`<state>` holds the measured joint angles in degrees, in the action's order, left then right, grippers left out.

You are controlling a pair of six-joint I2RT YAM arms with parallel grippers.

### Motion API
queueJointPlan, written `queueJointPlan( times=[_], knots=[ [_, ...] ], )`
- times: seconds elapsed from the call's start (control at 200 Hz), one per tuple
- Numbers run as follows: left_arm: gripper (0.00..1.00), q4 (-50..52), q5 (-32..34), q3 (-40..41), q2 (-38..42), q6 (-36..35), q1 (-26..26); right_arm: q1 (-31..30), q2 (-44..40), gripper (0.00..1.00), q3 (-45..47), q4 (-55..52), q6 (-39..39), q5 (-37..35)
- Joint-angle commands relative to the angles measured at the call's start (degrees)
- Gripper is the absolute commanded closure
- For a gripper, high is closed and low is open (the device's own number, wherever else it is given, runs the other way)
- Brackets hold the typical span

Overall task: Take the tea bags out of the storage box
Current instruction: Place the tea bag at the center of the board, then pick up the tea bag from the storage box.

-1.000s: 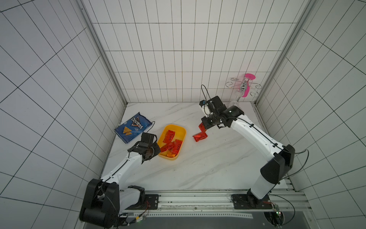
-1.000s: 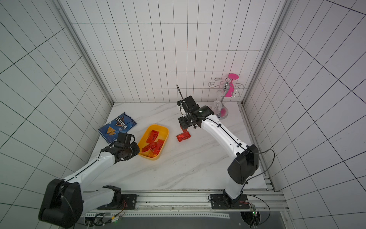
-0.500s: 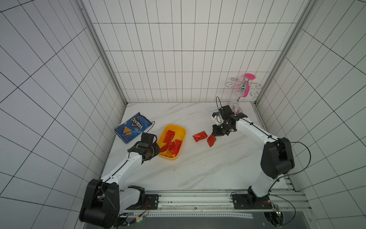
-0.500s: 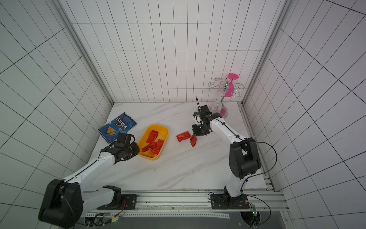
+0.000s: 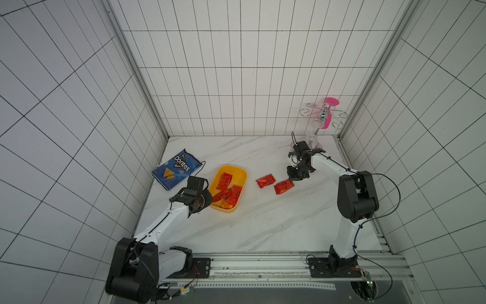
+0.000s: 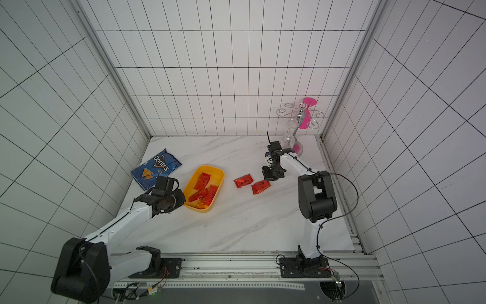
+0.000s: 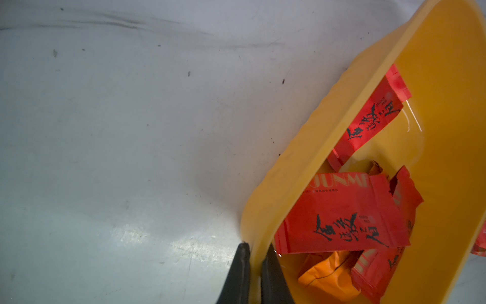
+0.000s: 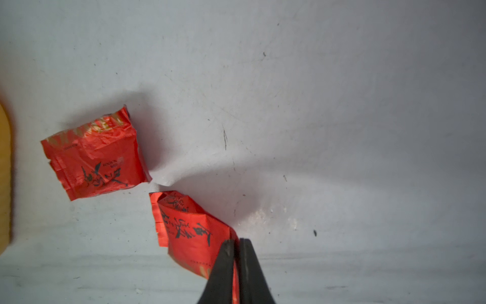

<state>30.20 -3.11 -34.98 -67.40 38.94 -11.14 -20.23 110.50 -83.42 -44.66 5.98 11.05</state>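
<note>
The left gripper (image 7: 256,263) is clenched on the near-left rim of the shallow yellow plastic storage box (image 5: 242,175); red foil tea bags (image 5: 225,182) and an orange foil sachet (image 7: 326,273) lie inside; right of the box, on the white marble worktop (image 5: 263,223), lie a free red sachet (image 5: 266,180) and, just beside it, a second red sachet (image 5: 284,186), its corner pinched by the right gripper (image 8: 236,240).
</note>
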Motion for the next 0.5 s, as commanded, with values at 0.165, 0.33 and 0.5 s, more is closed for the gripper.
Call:
queueJointPlan(
  times=[0.165,0.33,0.5],
  knots=[
    [1.0,-1.1,-0.2,0.9,0.5,-1.0,-0.1,-0.1,-2.8,0.53,-3.7,-2.5,1.1,-3.6],
    [1.0,-1.4,-0.8,0.7,0.2,-1.4,0.0,-8.4,-9.8,0.54,-4.3,0.9,-2.7,3.2],
    [1.0,-1.5,-0.8,0.9,0.9,-1.4,-0.1,-20.9,-7.1,0.54,-10.2,2.4,-6.0,9.2]
  ],
)
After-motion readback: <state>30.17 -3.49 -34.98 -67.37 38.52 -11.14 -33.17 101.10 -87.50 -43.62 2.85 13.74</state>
